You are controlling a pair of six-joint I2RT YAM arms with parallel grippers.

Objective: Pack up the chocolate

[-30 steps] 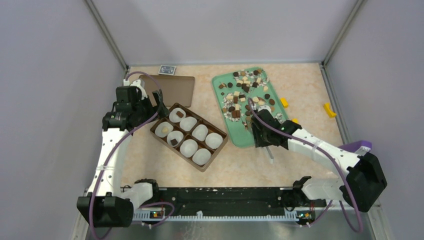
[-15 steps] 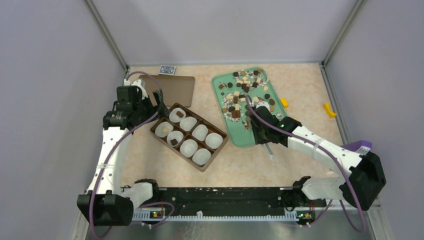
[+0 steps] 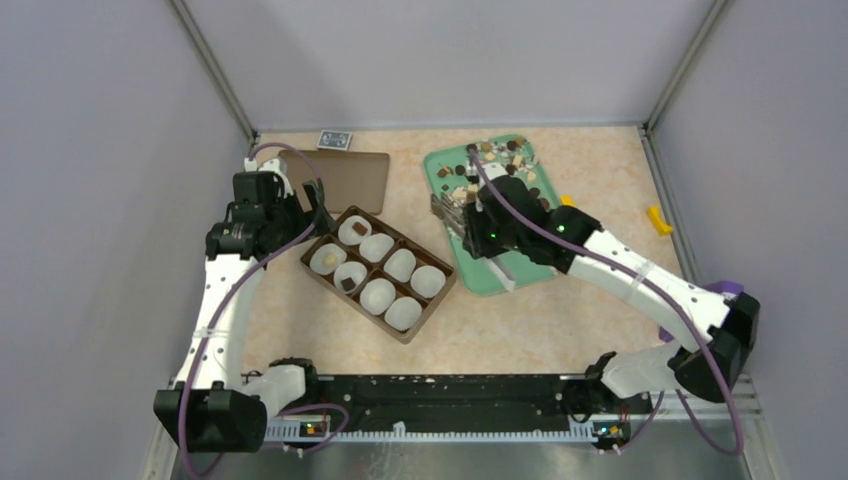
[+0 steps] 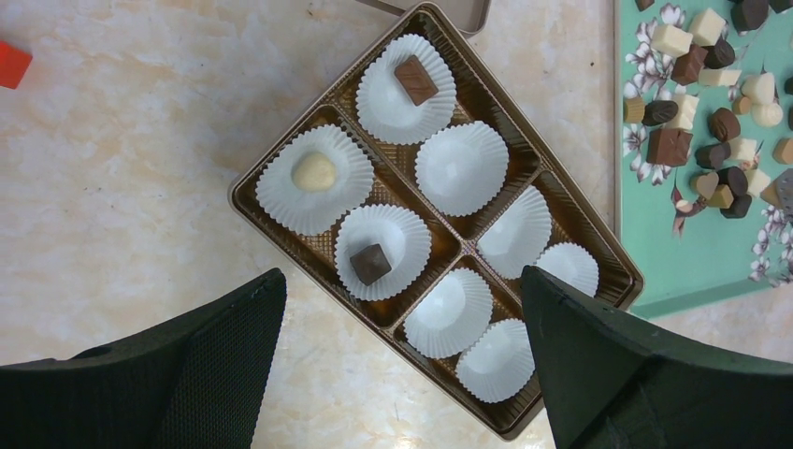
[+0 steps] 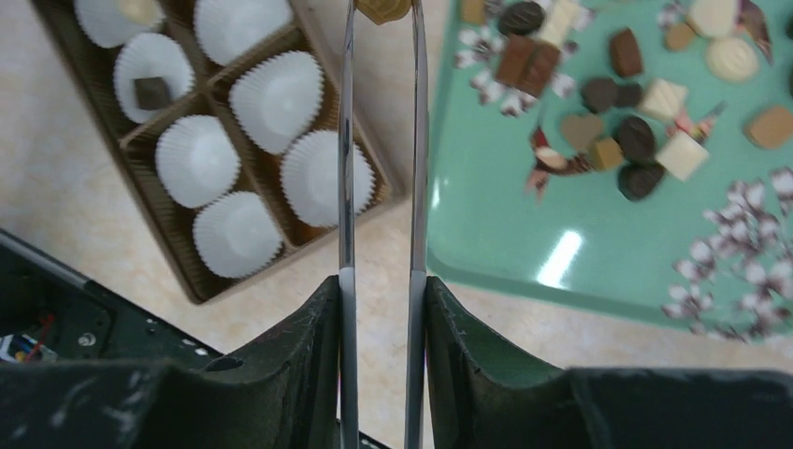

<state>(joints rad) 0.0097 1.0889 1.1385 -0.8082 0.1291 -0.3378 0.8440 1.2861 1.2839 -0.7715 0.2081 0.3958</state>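
Observation:
My right gripper (image 3: pixel 482 236) (image 5: pixel 382 281) is shut on a pair of metal tongs (image 5: pixel 346 140). The tongs' tips pinch a tan chocolate (image 5: pixel 383 7) above the bare table between the green tray (image 3: pixel 470 265) (image 5: pixel 524 215) and the brown box (image 3: pixel 350 298) (image 4: pixel 281 234). Loose chocolate (image 3: pixel 495 155) (image 5: pixel 636 94) lies spread over the tray. The box holds white paper cups; three contain a piece: brown (image 4: pixel 415 79), cream (image 4: pixel 314 171) and dark (image 4: pixel 370 263). My left gripper (image 3: pixel 310 215) (image 4: pixel 402 281) hangs open over the box's left side, holding nothing.
A brown lid (image 3: pixel 345 178) lies behind the box, with a small card pack (image 3: pixel 335 140) at the back wall. Yellow blocks (image 3: pixel 568 205) (image 3: pixel 657 220) sit right of the tray. A red object (image 4: pixel 11 64) shows at the left. Grey walls enclose the table.
My right arm has swung left and back from the tray's near end to its left edge, carrying the tongs with a tan piece. The left arm has not moved.

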